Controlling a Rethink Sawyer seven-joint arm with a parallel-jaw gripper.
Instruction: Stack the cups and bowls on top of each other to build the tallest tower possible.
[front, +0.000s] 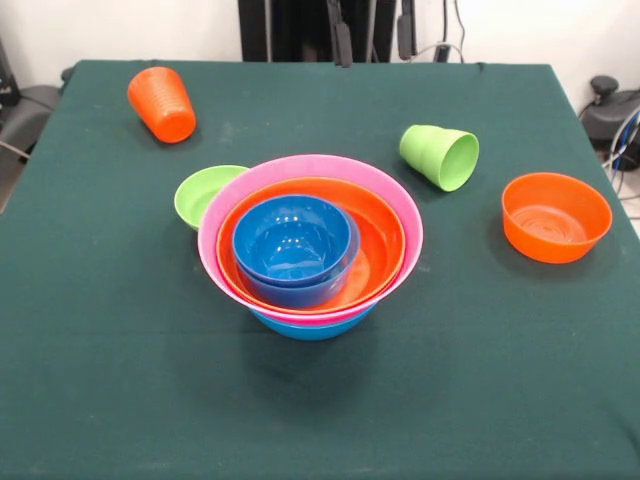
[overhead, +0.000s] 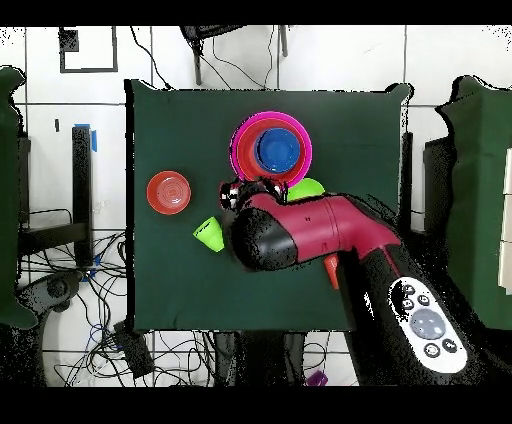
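The tower (front: 310, 245) stood mid-surface; the orange cup (front: 162, 103) lay tipped far left, the green cup (front: 440, 155) far right. Cups judged light, stiff, slippery; grip at the rim. The pincer was open and empty.

We've got a dark green tablecloth (front: 120, 380) covering the whole table. Around it we see a white tiled floor (overhead: 340, 60), tangled black cables (overhead: 70, 290) on one side, and a strip of blue tape (overhead: 94, 138).

Front camera faces across the table (front: 100, 380); overhead looks straight down.
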